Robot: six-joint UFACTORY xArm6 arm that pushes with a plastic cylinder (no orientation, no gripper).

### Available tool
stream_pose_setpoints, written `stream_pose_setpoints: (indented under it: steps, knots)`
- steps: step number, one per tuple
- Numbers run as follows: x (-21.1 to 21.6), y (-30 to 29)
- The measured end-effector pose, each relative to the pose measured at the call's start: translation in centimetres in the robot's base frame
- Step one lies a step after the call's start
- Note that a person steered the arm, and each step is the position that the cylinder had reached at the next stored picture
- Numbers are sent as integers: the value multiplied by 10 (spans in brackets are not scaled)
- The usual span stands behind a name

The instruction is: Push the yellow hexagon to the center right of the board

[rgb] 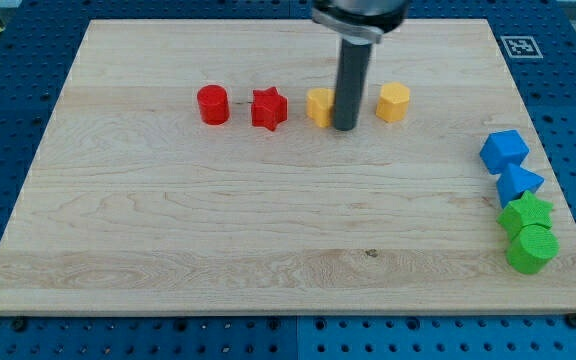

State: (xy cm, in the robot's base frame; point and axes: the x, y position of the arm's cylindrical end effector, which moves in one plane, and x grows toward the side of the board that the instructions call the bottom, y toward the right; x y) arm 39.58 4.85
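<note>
The yellow hexagon (393, 102) sits in the upper middle of the wooden board (268, 220), just right of my dark rod. My tip (345, 126) rests on the board between the hexagon and a second yellow block (319, 105), whose right side the rod partly hides. The tip is a short gap left of the hexagon and close against the other yellow block.
A red cylinder (213, 104) and a red star (268, 108) stand left of the yellow blocks. At the right edge a blue block (504, 150), a blue triangular block (518, 183), a green star (526, 213) and a green cylinder (532, 248) form a column.
</note>
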Motion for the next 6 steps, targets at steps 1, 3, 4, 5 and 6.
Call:
stream_pose_setpoints:
  steps: [1,3,4,5,6]
  knots:
    - [-38,-6]
    - [-41,31]
    - [-36,56]
    - [-19,72]
    - [-5,86]
